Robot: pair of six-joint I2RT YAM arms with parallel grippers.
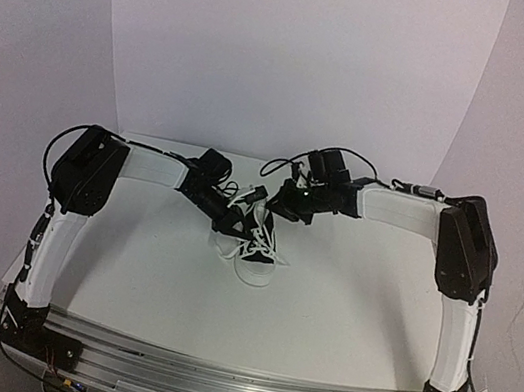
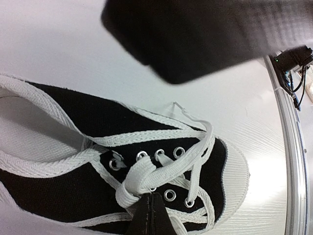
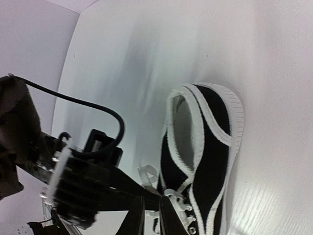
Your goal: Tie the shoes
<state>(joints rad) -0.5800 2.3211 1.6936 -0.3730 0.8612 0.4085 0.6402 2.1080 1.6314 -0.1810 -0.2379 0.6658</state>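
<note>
Left hand shut over the canvas sneaker (flat woven laces); right hand state unclear; white counter open around.

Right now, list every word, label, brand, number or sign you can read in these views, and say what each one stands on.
No text can be read in any view.
Sneaker: no brand, label or size shows on the canvas, toe cap or lining.
Left arm and right arm: no legible markings.
Rail with its small electronics: too small and blurred to read, if anything is printed there.
</note>
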